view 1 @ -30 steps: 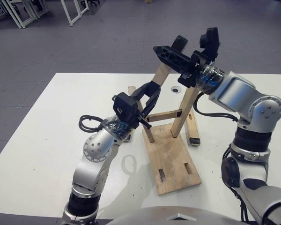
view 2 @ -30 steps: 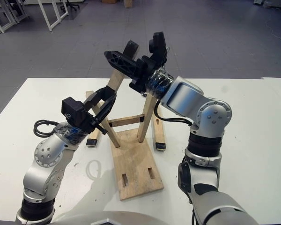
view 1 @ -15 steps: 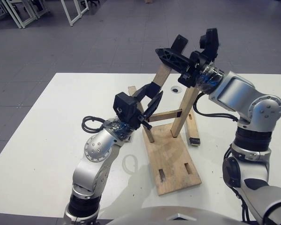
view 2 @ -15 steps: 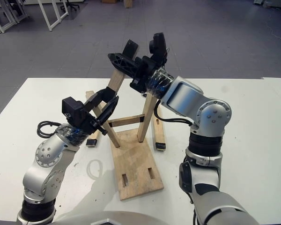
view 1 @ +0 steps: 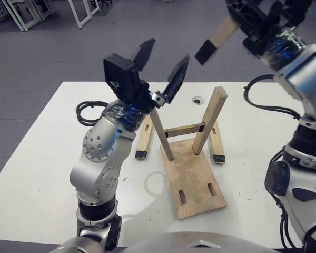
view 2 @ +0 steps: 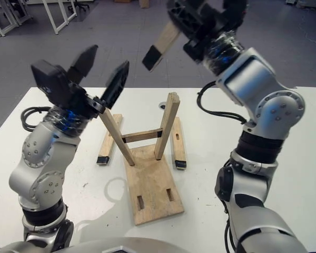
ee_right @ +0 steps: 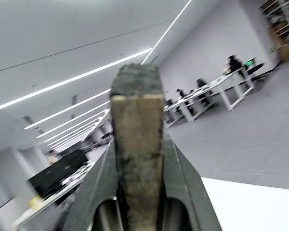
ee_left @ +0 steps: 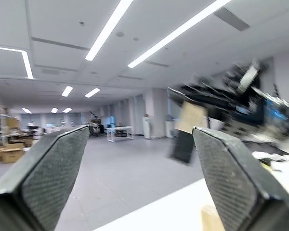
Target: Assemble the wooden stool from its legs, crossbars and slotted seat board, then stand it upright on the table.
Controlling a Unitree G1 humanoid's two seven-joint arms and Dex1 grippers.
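Observation:
The slotted seat board (view 1: 196, 185) lies flat on the white table. Two legs (view 1: 161, 133) (view 1: 209, 118) stand in its far slots, joined by a crossbar (view 1: 183, 130). My left gripper (view 1: 166, 54) hangs open in the air above the left standing leg, touching nothing; its fingers (ee_left: 50, 178) are spread wide. My right gripper (view 2: 192, 21) is high at the upper right, shut on a second crossbar (view 1: 217, 39) with a black end, which points down and to the left. That crossbar's end (ee_right: 137, 144) sits between the right fingers.
Two more wooden pieces with black tips lie flat on the table, one to the left of the board (view 1: 143, 140) and one to its right (view 1: 217, 145). A small round hole (view 1: 198, 99) is in the tabletop behind the legs. Both near slots in the board are open.
My left gripper has risen from around the left standing leg to well above it, and has opened. My right gripper has lifted the held crossbar up and to the right.

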